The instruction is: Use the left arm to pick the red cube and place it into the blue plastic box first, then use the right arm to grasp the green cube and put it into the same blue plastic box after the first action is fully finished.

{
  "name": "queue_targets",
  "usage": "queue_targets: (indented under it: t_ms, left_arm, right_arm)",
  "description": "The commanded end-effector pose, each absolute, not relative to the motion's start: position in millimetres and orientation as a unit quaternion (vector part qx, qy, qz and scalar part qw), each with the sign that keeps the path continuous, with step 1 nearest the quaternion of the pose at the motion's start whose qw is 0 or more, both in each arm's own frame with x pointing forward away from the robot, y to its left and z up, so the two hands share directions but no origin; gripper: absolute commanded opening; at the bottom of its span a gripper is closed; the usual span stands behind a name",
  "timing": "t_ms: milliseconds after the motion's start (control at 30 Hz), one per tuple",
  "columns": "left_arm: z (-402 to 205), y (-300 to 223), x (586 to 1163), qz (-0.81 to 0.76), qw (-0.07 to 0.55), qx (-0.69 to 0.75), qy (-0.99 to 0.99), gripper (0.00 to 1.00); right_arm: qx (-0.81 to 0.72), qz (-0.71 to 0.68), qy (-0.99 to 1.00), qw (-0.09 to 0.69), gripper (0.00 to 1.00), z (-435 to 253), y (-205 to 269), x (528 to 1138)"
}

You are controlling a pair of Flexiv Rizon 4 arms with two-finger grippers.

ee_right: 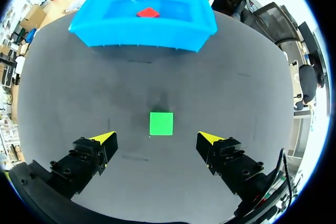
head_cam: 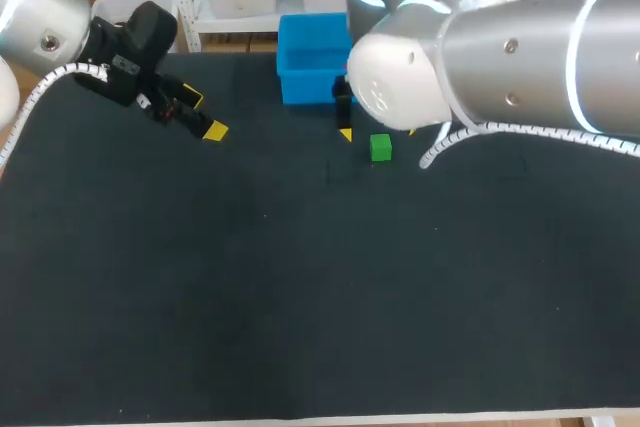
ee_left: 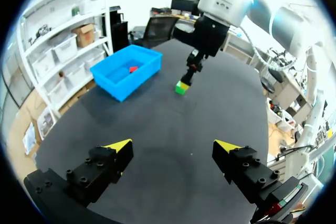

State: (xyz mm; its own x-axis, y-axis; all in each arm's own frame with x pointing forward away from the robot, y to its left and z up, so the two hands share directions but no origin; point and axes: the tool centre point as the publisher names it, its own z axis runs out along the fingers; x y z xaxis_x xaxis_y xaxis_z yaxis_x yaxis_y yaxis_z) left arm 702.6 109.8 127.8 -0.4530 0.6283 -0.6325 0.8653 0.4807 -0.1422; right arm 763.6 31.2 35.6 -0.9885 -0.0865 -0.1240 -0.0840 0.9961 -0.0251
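Green cube (ee_right: 161,123) on worktop (ee_right: 241,98), centred under spread right tool (ee_right: 156,137). Red cube (ee_right: 148,12) inside blue plastic box (ee_right: 142,32). Left tool (ee_left: 173,147) spread, empty. Risk: skewed descent nudges cube aside; pinch misses.

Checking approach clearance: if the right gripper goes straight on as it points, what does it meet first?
Probably the green cube: it lies just ahead of the right gripper, centred between its open fingers, with nothing in between. Exact depth is unclear.
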Motion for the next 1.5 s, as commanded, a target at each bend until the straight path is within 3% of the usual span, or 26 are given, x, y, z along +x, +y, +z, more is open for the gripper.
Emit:
queue_targets:
  t_ms: [33, 1200, 1233, 1267, 1300, 1333, 1500]
  left_arm:
    - [126.8, 110.8, 702.7, -0.231, 0.26, 0.456, 0.819, 1.0]
    - [126.8, 110.8, 702.7, -0.231, 0.26, 0.456, 0.819, 1.0]
    - [126.8, 110.8, 702.7, -0.231, 0.26, 0.456, 0.819, 1.0]
    - [126.8, 110.8, 702.7, -0.231, 0.26, 0.456, 0.819, 1.0]
    - [126.8, 110.8, 702.7, -0.231, 0.26, 0.456, 0.819, 1.0]
    - [126.8, 110.8, 702.7, -0.231, 0.26, 0.456, 0.819, 1.0]
    - [126.8, 110.8, 702.7, -0.231, 0.26, 0.456, 0.819, 1.0]
  right_arm:
    - [-0.046, -0.011, 0.996, 0.075, 1.0, 25.6, 30.6, 763.6]
    - [-0.074, -0.01, 0.996, 0.056, 1.0, -17.4, 26.2, 783.5]
    - [-0.074, -0.01, 0.996, 0.055, 0.84, -17.9, 26.5, 783.5]
    - [-0.073, -0.008, 0.996, 0.054, 0.4, -19.0, 26.9, 783.3]
    - [-0.073, -0.008, 0.996, 0.053, 0.24, -19.7, 27.1, 783.1]
    - [-0.073, -0.008, 0.996, 0.052, 0.0, -20.7, 27.3, 782.8]
    - [-0.072, -0.009, 0.996, 0.049, 0.0, -21.3, 25.9, 781.7]
